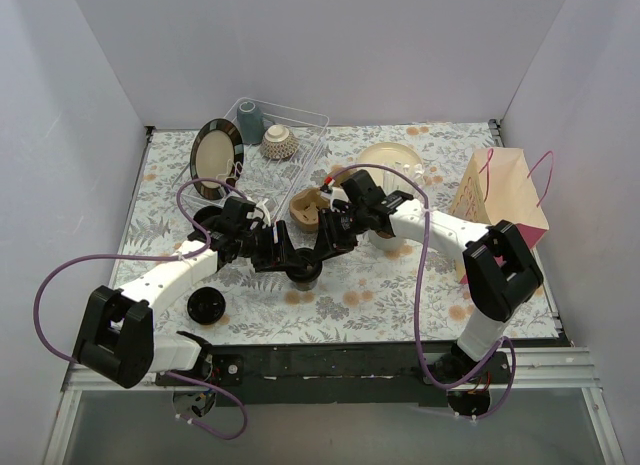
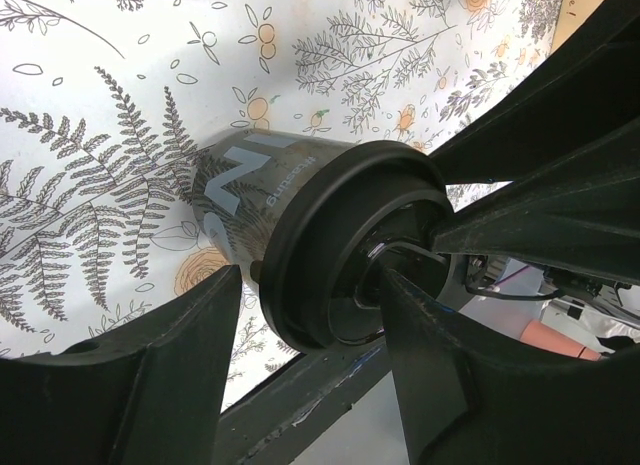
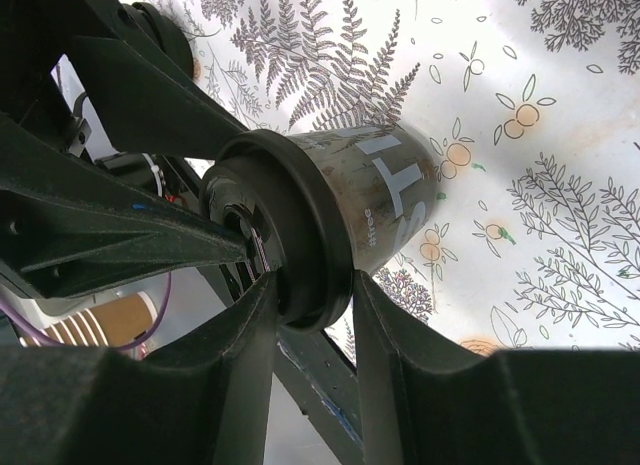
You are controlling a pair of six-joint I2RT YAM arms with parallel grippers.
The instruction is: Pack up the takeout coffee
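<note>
The coffee cup (image 1: 305, 275) stands upright on the floral table (image 1: 400, 295), midway between the left and right edges and nearer the near edge than the far one. Its wall looks dark with pale lettering, and a black lid (image 2: 330, 245) caps it. Both arms meet over it. The left gripper (image 1: 290, 260) has its fingers set at a middling width on either side of the lid, not gripping it. From the opposite side, the right gripper (image 1: 322, 253) holds its fingers narrower, pinching the lid's rim with no gap showing in its wrist view. A brown cardboard carrier (image 1: 310, 207) sits just behind the cup, a paper bag (image 1: 500, 195) stands by the right edge, and a loose black lid (image 1: 207, 307) lies near the near-left corner.
</note>
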